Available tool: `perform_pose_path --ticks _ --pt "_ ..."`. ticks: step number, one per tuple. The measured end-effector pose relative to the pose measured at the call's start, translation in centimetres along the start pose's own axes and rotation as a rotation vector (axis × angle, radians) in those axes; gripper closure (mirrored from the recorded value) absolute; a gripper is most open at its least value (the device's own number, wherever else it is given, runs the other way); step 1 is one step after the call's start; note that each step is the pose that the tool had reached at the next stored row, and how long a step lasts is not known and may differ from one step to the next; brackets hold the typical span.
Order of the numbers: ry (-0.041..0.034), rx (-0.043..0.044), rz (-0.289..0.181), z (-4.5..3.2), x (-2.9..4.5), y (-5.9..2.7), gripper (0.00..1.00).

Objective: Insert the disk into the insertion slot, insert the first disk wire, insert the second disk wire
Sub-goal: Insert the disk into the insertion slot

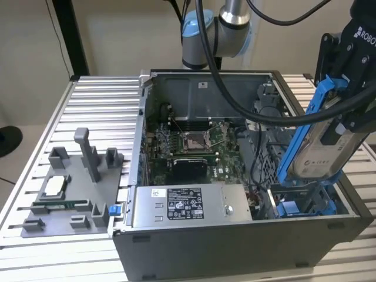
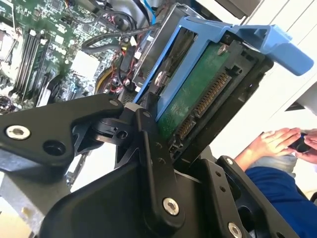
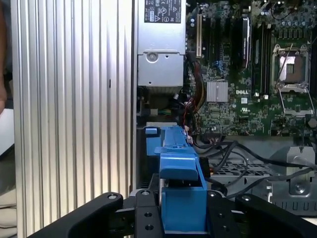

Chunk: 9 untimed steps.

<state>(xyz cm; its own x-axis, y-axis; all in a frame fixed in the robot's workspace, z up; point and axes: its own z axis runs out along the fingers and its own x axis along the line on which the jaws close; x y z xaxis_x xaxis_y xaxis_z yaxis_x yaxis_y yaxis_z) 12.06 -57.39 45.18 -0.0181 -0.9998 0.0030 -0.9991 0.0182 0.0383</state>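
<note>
My gripper (image 1: 344,108) is shut on the disk (image 1: 320,151), a silver drive with a white label in a bright blue carrier frame. It holds the disk tilted above the open computer case, at the exterior view's right. Below the disk lies the insertion slot (image 1: 306,205), a dark bay with blue rails in the case's near right corner. In the second wrist view the disk's green circuit board (image 2: 198,94) and connector face the camera, clamped between the black fingers (image 2: 154,148). In the first wrist view the blue carrier (image 3: 181,196) sits in the gripper (image 3: 181,218), with the slot (image 3: 151,148) beyond it.
The case holds a motherboard (image 1: 188,141), a grey labelled power-supply box (image 1: 185,205), a perforated metal cage (image 1: 267,167) and loose black cables (image 3: 233,153). A grey fixture plate (image 1: 70,188) lies on the ribbed table. A person's hands (image 2: 277,141) and blue sleeve are nearby.
</note>
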Motion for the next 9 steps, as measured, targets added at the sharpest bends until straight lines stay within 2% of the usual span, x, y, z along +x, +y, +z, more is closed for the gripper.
perform_pose_path --ticks 9 --pt "-0.0006 0.0000 0.000 0.84 -0.01 -0.46 1.00"
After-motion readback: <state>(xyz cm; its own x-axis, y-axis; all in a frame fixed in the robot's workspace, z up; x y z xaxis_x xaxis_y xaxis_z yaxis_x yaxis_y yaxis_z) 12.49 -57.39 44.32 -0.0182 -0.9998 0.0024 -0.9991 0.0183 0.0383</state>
